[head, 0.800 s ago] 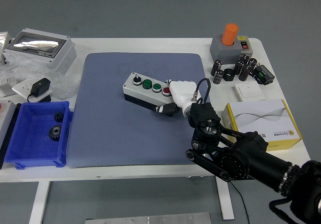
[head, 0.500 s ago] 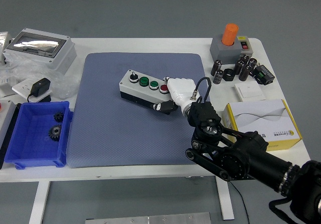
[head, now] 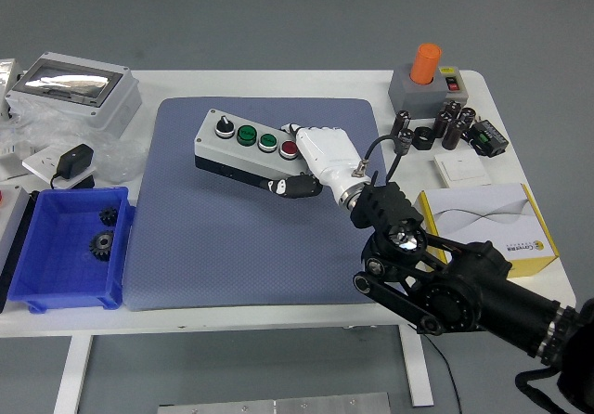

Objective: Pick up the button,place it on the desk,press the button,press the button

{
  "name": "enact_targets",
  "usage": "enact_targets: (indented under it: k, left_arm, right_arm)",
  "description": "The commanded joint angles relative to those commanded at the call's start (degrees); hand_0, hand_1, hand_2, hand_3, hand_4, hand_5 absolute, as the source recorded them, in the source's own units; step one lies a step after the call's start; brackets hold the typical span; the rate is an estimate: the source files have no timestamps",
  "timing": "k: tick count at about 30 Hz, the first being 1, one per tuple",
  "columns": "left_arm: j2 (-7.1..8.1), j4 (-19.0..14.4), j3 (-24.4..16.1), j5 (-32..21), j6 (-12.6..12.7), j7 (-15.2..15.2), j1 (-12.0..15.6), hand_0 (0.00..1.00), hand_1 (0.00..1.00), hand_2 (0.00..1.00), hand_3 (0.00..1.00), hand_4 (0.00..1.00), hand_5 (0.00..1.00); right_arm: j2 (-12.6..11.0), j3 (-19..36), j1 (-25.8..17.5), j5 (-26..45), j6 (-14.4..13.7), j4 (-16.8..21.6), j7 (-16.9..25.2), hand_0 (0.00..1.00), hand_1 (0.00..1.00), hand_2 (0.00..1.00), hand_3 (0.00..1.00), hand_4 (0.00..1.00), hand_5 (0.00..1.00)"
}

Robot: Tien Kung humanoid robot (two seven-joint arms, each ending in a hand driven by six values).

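Button box (head: pixel 243 150) gripped in right hand (head: pixel 314 161) (right end).

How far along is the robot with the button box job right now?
Picking up looks done: the right hand grips the right end of the grey button box with two green buttons and one red, carrying it over the blue-grey mat. Whether it has lifted clear of the mat, I cannot tell. Setting it down and both presses remain. The left arm is out of view.

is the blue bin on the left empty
No, the blue bin holds two small dark gears near its right side.
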Motion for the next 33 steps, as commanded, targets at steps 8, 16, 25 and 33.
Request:
enact_targets:
  k: [8,16,25,33]
  left_arm:
    - [-0.38,0.07,-0.34,0.63,-0.14,-0.30,-0.36,0.770,0.750,0.723,0.840,0.880,0.678]
    - [-0.55,0.08,-0.52,1.07,-0.25,-0.44,-0.75,0.768,0.749,0.722,0.838,0.882,0.680]
    - [-0.70,0.14,-0.70,1.44,-0.10,-1.00,-0.86,0.768,0.749,0.721,0.837,0.883,0.684]
    - [-0.78,0.17,-0.53,1.02,0.28,-1.46,-0.86,0.767,0.746,0.720,0.834,0.881,0.693]
  right_arm:
    - [-4.85,-6.69,1.34,4.01,2.97,6.62,2.77,0.031,0.217,0.386,0.418,0.207,0.002]
    - [-4.13,-10.92,2.43,1.77,3.36,3.70,2.90,0.033,0.212,0.390,0.423,0.214,0.002]
    - [-3.10,-10.96,1.55,-1.30,0.24,-0.27,3.43,0.046,0.211,0.390,0.426,0.222,0.002]
    - [-3.10,-11.63,1.72,0.44,-0.06,-0.64,3.88,0.048,0.213,0.430,0.453,0.263,0.002]
